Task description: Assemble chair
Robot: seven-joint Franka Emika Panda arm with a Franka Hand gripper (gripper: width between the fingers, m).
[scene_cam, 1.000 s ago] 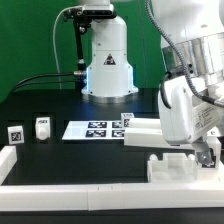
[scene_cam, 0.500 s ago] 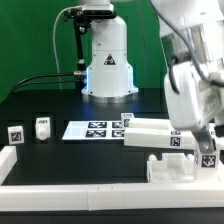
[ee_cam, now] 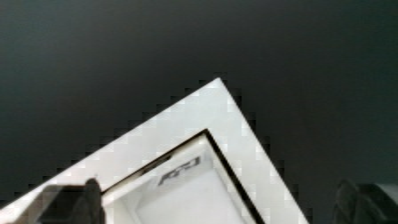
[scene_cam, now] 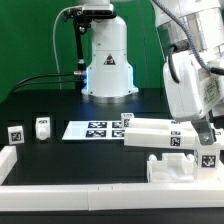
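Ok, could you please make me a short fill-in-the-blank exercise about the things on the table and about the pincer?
1. The marker board lies flat on a ___ table.
2. To the exterior view's left of it stand ___ small chair parts.
3. The pincer is ___, not shut, and holds nothing.

Missing words: black; two; open.

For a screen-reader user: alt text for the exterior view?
White robot arm hangs over tagged white chair parts at the exterior view's right. Left of them on the table lie the marker board and two tagged pieces.
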